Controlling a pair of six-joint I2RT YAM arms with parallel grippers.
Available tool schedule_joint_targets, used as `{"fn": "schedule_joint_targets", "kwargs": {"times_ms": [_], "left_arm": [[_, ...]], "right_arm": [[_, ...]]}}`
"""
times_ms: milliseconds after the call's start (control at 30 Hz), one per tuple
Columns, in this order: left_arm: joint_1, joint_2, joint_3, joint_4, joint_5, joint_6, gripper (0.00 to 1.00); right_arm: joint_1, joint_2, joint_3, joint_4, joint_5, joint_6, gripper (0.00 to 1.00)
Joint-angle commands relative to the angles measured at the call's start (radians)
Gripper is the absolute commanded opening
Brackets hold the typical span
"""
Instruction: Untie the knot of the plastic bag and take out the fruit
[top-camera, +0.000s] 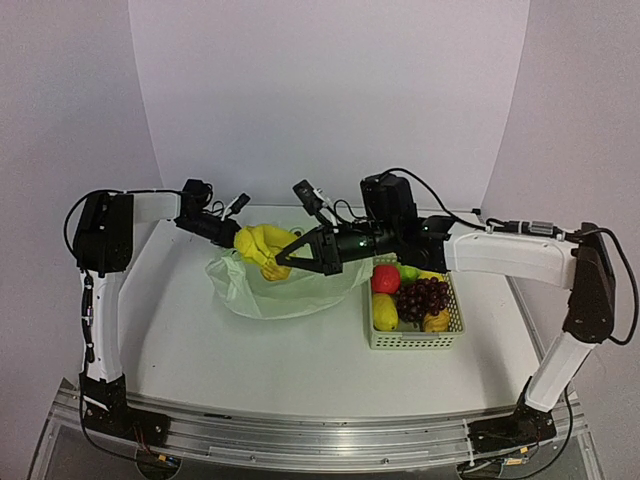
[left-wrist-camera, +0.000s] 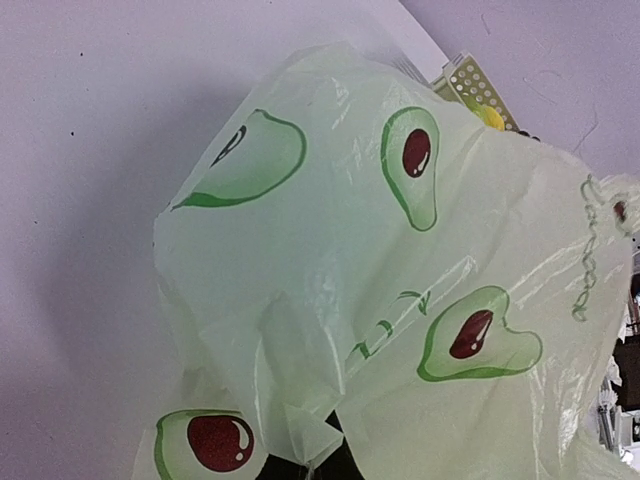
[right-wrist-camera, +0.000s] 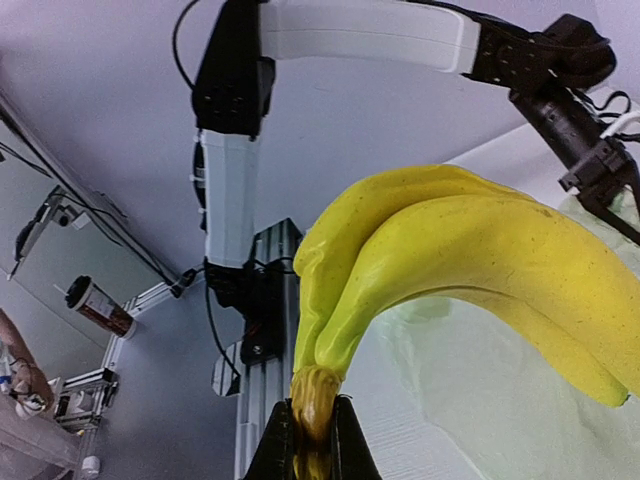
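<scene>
Two arms reach in over the tabletop (top-camera: 250, 350). Basket (top-camera: 415, 341) is nearest, loaded with a yellow fruit (top-camera: 385, 312), a brownish fruit (top-camera: 437, 321), a grape bunch (top-camera: 425, 297), a red apple (top-camera: 386, 278) and a green pear (top-camera: 408, 271). Plastic bag (top-camera: 285, 292) lies just left of the basket, slumped on the tabletop with its mouth open toward the far side; green avocado prints show on the film. Bananas (top-camera: 258, 243) are up over the bag's far edge, further left of the basket. Right gripper (right-wrist-camera: 315, 428) has its jaws clamped on the banana stem. Left gripper (top-camera: 226, 235) is at the bag's far-left rim, farthest from the basket. Its jaws are clamped on the plastic.
</scene>
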Motion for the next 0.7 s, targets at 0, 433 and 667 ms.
{"fn": "schedule_joint_targets", "kwargs": {"times_ms": [0,433,667], "left_arm": [[0.007,-0.042,0.056,0.021,-0.015,0.027,0.00],[-0.002,-0.012,0.101,-0.074,-0.024,0.279,0.00],[-0.008,-0.007,0.105,-0.095,-0.029,0.338,0.00]], "right_arm": [[-0.006,0.009,0.073,0.028,-0.171,0.080,0.00],[-0.090,-0.153,0.064,0.032,0.068,-0.021,0.00],[-0.177,-0.231,0.005,-0.433,0.448,-0.364,0.00]]}}
